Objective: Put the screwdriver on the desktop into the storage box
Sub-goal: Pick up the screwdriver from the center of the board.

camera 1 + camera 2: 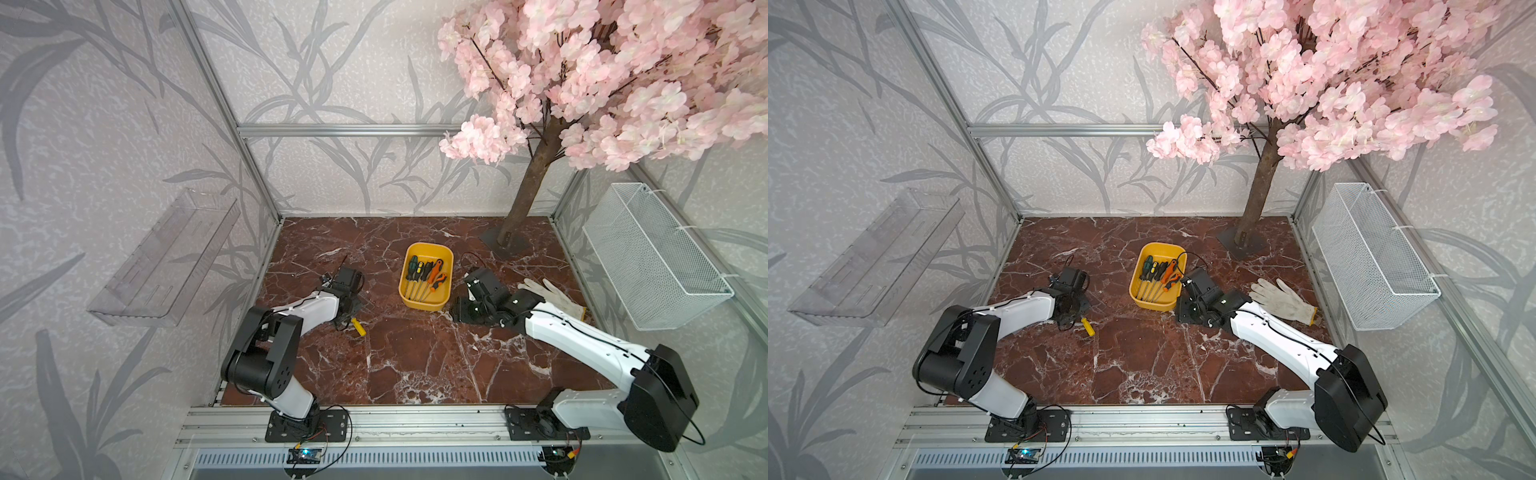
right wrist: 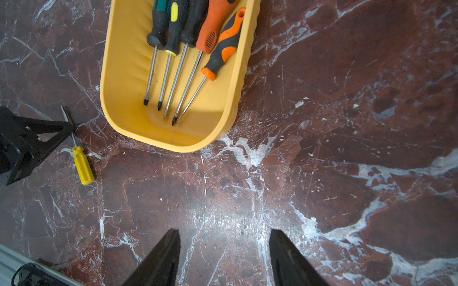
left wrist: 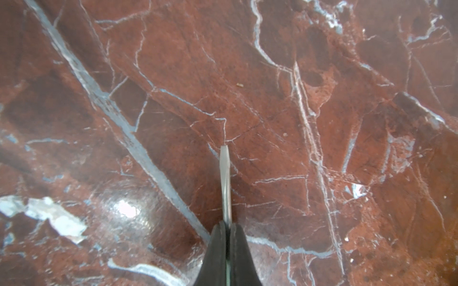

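Clamped tight, the black left gripper (image 3: 226,226) pinches the thin steel shaft of the small yellow-handled flat-blade screwdriver (image 2: 83,164). In the left wrist view the blade tip pokes out beyond the closed fingertips. In the right wrist view the tool appears to lie on the red-brown marble-patterned desktop (image 1: 415,365), a little to the left of the box.

The hold is on the shaft and the heavier handle hangs off to one side, so the tool will probably try to pivot. A slow, straight lift would show whether it droops before any sideways travel begins.

Further right stands the shallow yellow plastic storage box (image 2: 173,146), with five screwdrivers (image 2: 173,62) lying side by side in it. The carried tool should clear the near wall, turn to lie along the box's length, and be let go low over the bare strip of floor.

The black right gripper (image 2: 224,235) hovers just beside the box with its jaws apart and empty; it is best kept out of the path. A white knitted work glove (image 1: 552,295) lies beyond it, uninvolved.
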Available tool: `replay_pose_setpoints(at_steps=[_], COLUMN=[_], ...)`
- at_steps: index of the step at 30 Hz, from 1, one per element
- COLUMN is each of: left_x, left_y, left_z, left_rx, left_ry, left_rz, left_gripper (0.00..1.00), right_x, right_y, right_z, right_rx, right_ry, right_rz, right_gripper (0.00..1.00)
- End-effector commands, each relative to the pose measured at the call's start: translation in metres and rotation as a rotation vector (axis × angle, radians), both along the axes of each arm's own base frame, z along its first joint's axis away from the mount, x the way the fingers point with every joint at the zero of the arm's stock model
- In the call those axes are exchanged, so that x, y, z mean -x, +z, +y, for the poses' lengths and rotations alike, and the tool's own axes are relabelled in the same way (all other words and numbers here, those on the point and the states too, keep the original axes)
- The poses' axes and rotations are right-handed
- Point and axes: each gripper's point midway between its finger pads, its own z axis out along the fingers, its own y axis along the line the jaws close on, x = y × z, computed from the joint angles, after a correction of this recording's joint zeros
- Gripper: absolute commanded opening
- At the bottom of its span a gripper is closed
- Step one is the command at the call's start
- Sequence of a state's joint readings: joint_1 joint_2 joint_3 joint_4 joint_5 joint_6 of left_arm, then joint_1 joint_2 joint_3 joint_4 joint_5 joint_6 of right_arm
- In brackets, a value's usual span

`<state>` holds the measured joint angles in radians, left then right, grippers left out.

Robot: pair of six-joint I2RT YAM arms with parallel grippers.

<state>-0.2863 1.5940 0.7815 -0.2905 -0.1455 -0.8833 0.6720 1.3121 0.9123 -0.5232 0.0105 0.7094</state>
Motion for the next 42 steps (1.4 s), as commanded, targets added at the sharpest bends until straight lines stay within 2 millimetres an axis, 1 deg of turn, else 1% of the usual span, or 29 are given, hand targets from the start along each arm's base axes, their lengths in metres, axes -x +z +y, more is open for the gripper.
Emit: replay_pose_setpoints(at_steps=[1,6,9,14,17,18,23,26,28,31,33,37,42], left_x=[0.026,0.008,0.002,-0.005,-0.009,-0.011,-0.021,-0.026,-0.029,-0.032,-0.033,-0.034,-0.035], left_y=[-0.015,0.02,0.037,0.06,0.074,0.079,0.1,0.113,0.121,0.133,0.138,0.146,0.155], left_z=[-0.005,-0.013,-0.02,-0.027,-0.033,-0.036,-0.051,-0.06,-0.068,-0.08,-0.085,-0.095,-0.108], left_rx=[0.038,0.076,0.115,0.161,0.202,0.219,0.298,0.348,0.391,0.442,0.456,0.493,0.562], left_ry=[-0.021,-0.038,-0.047,-0.054,-0.057,-0.058,-0.067,-0.064,-0.07,-0.081,-0.079,-0.073,-0.068], left_rz=[0.115,0.035,-0.007,-0.066,-0.101,-0.115,-0.167,-0.196,-0.223,-0.259,-0.269,-0.292,-0.325], left_gripper=[0.0,0.0,0.0,0.0,0.0,0.0,0.0,0.0,0.0,0.0,0.0,0.0,0.0], right_x=[0.002,0.002,0.001,0.001,0.001,0.001,0.004,0.01,0.015,0.022,0.022,0.014,0.003], right_y=[0.002,0.003,0.002,0.004,0.01,0.013,0.033,0.041,0.043,0.048,0.053,0.062,0.056], right_z=[-0.003,-0.002,-0.001,0.003,0.012,0.017,0.055,0.081,0.1,0.13,0.145,0.164,0.177], right_rx=[0.004,-0.001,-0.003,-0.018,-0.044,-0.058,-0.184,-0.23,-0.259,-0.34,-0.399,-0.474,-0.486], right_ry=[-0.009,-0.006,-0.004,0.013,0.053,0.073,0.235,0.344,0.408,0.489,0.513,0.52,0.502], right_rz=[-0.015,-0.016,-0.015,-0.015,-0.027,-0.034,-0.075,-0.104,-0.106,-0.081,-0.08,-0.087,-0.067], right_gripper=[0.62,0.62,0.62,0.62,0.62,0.62,0.62,0.63,0.64,0.64,0.64,0.64,0.65])
